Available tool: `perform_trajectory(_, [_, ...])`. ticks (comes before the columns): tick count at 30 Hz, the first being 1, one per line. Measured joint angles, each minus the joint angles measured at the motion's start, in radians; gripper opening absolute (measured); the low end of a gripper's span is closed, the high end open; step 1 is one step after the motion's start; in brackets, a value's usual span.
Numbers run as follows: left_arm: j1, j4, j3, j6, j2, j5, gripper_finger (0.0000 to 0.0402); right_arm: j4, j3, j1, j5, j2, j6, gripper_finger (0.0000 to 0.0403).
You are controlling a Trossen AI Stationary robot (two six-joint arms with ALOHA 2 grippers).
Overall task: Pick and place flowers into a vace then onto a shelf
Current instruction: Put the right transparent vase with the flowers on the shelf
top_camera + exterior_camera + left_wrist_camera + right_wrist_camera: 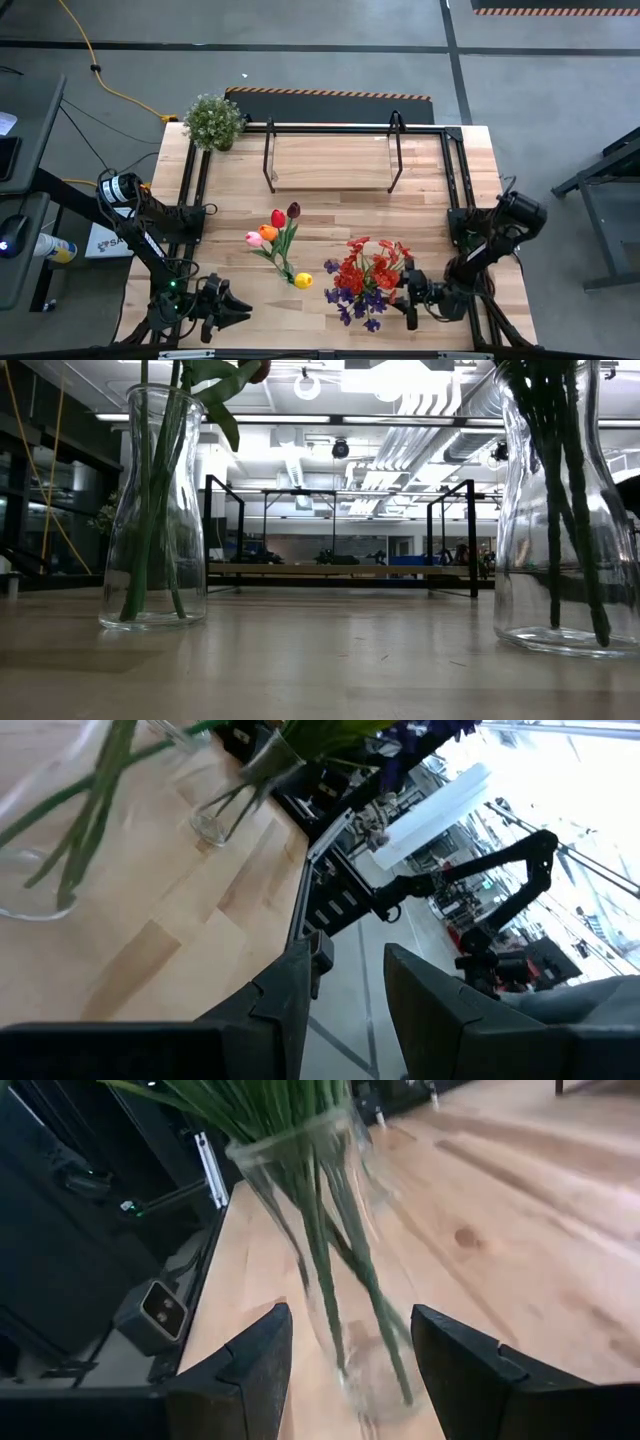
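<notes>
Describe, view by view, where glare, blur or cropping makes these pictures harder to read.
Low view: ceiling lights glare brightly, and both glass vases are cropped at the top, hiding the blooms. Left wrist view: the stems smear and the background burns white. Right wrist view: the near vase is soft. High view: evenly lit.

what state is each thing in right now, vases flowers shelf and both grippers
tulip vase: upright on the table, holding tulips
tulips: standing in their vase
spray vase: upright, holding stems
red and purple sprays: standing in their vase
shelf: at the table's back, nothing on it
left gripper: open, empty
right gripper: closed on the spray vase, gripping it
</notes>
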Motion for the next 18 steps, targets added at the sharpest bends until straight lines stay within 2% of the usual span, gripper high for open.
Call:
perform_trajectory(8, [0.0, 0.0, 0.0, 0.0, 0.0, 0.004, 0.0163, 0.008, 0.008, -0.031, -0.011, 0.0, -0.051, 0.0195])
perform_trajectory(14, [0.0, 0.0, 0.0, 0.0, 0.0, 0.004, 0.0163, 0.009, 0.037, -0.06, -0.12, 0.0, -0.081, 0.0195])
perform_trajectory(18, [0.0, 0.0, 0.0, 0.0, 0.0, 0.004, 0.0163, 0.009, 0.045, -0.064, -0.131, 0.0, -0.095, 0.0195])
